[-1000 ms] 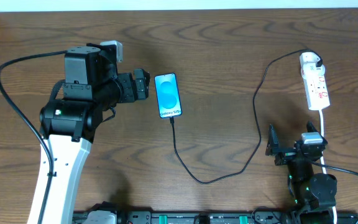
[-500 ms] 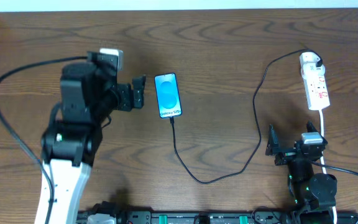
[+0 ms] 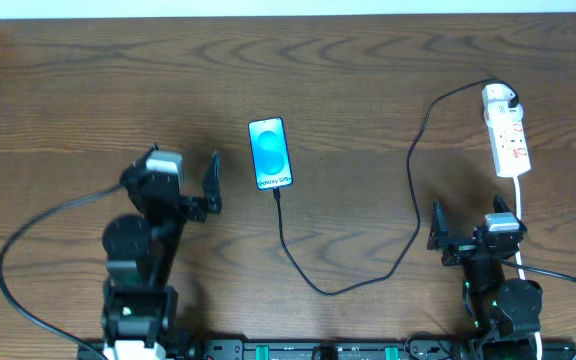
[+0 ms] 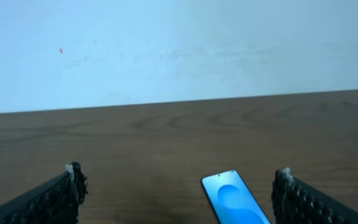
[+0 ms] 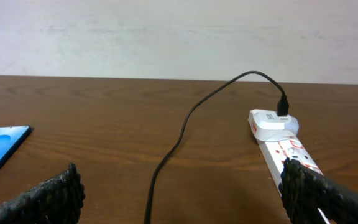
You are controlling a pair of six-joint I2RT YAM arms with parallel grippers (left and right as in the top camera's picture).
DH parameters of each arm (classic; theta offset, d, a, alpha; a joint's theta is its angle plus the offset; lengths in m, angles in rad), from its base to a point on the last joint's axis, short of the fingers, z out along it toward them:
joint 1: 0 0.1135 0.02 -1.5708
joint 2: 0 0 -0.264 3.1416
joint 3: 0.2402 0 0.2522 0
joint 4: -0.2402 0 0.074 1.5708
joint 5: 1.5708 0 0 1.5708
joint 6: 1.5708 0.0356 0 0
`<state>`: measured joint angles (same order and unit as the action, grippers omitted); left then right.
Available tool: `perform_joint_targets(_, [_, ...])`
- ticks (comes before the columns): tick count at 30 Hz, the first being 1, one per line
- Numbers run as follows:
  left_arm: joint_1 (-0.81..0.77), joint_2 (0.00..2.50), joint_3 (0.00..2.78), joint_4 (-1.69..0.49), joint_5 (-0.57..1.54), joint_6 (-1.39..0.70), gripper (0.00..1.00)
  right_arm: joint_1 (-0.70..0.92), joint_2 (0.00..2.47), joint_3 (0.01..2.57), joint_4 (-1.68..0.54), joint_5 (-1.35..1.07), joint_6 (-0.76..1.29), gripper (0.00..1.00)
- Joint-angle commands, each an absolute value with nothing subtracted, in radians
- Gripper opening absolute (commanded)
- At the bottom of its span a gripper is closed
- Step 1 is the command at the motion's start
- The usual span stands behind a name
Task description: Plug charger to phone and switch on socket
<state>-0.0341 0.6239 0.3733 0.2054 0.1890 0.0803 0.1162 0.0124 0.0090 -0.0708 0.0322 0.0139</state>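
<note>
The phone lies screen-up in the middle of the table. The charger seems to meet the phone's near end, though that joint is too small to confirm. Its white plug sits in the socket at far right. The left gripper and the right gripper are spread wide and empty.

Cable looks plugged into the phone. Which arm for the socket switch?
Right. The right gripper sits open near the socket, on its side of the table. The left gripper is far off, beside the phone.
</note>
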Motion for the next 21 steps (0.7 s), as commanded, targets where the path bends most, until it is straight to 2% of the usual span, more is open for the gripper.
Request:
perform_joint_targets(1, [-0.028, 0.518, 0.260, 0.248, 0.133, 0.094, 0.96, 0.113, 0.006, 0.006, -0.073, 0.027, 0.006, 0.99])
perform_joint_targets(13, [-0.028, 0.185, 0.009, 0.249, 0.039, 0.102, 0.96, 0.113, 0.006, 0.006, -0.073, 0.027, 0.006, 0.99])
perform_joint_targets(21, [-0.028, 0.060, 0.004, 0.087, 0.039, 0.121, 0.96, 0.113, 0.006, 0.006, -0.073, 0.027, 0.006, 0.99])
